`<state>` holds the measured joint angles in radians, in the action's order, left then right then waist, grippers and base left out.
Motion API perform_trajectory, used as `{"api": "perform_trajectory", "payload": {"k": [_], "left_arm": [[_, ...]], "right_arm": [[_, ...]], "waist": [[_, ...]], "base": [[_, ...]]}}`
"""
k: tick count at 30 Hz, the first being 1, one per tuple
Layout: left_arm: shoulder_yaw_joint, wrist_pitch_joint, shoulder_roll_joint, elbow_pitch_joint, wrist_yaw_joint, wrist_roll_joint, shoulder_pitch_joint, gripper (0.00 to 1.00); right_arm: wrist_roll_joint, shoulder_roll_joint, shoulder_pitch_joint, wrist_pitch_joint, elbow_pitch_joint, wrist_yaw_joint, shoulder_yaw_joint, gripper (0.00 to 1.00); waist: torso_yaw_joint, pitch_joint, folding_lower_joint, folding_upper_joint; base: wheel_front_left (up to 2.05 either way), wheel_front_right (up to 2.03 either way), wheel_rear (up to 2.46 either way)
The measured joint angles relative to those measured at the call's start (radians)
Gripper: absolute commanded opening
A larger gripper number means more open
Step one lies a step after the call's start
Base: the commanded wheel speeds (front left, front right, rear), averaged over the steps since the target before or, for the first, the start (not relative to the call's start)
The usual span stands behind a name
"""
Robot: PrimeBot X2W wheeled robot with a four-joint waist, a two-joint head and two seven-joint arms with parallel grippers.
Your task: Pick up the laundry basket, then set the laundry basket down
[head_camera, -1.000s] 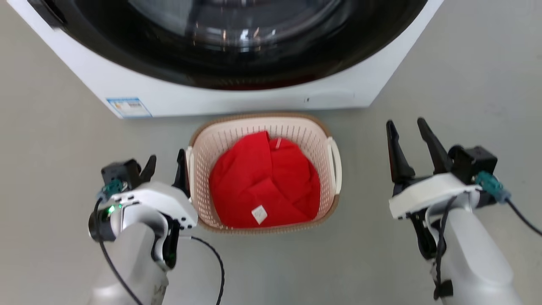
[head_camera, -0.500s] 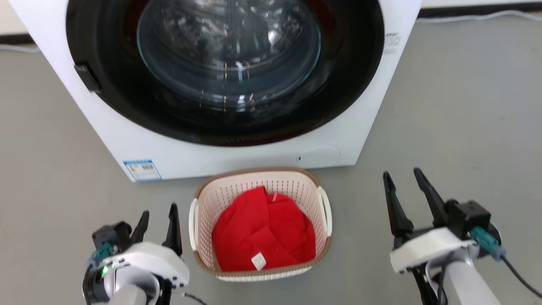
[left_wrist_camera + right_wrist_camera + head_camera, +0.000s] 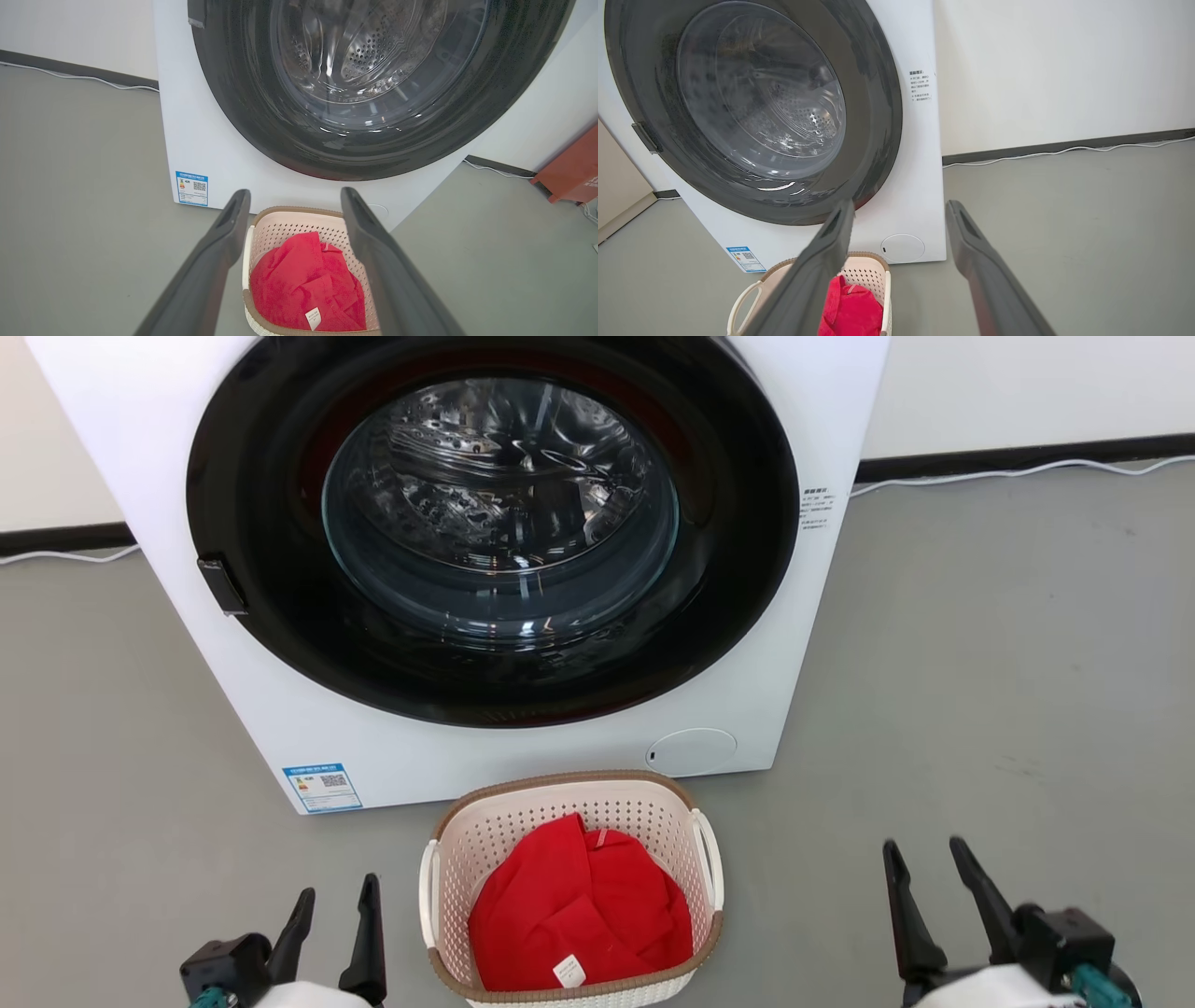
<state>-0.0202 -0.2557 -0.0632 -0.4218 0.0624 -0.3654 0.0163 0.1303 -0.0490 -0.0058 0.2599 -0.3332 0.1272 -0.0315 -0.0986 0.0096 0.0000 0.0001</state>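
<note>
Sitting on the floor (image 3: 980,663) before the washing machine (image 3: 822,644), the laundry basket (image 3: 560,777) is carrying a red cloth (image 3: 579,915). It is appearing light and stiff; its loop handles (image 3: 427,896) are offering the surest hold. The left gripper (image 3: 340,887) and right gripper (image 3: 922,846) are flanking it, jaws released, empty.

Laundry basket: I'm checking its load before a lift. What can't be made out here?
Head view: basket near washing machine, cut by the bottom edge.
Under the red cloth: hidden by it.
Tag print: too small.
Right wrist view: right gripper covers part of the basket.
</note>
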Motion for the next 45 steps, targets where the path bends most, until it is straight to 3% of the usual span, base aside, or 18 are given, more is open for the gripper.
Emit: {"api": "perform_trajectory", "payload": {"k": [22,23,32,45], "left_arm": [[0.087,0.000,0.020,0.082,0.001,0.052,-0.089,1.00],[0.087,0.000,0.020,0.078,0.000,0.053,-0.089,0.00],[0.086,0.018,0.035,0.022,-0.001,0.022,-0.112,0.00],[0.086,0.053,0.035,0.033,0.001,-0.116,-0.111,0.00]], "right_arm": [[-0.029,0.004,0.071,0.000,0.012,0.000,-0.009,1.00],[-0.029,0.005,0.070,0.000,0.006,0.000,-0.008,0.00],[0.013,0.012,0.098,-0.011,-0.042,0.000,-0.005,0.00],[0.165,0.012,0.095,-0.046,-0.035,0.000,-0.014,0.00]], "waist": [[0.010,-0.025,0.0000,0.0000],[0.010,-0.025,0.0000,0.0000],[0.013,-0.026,0.0000,0.0000],[0.022,-0.023,0.0002,0.0000]], "base": [[0.00,0.00,0.00],[0.00,0.00,0.00],[0.00,0.00,0.00],[0.00,0.00,0.00]]}}
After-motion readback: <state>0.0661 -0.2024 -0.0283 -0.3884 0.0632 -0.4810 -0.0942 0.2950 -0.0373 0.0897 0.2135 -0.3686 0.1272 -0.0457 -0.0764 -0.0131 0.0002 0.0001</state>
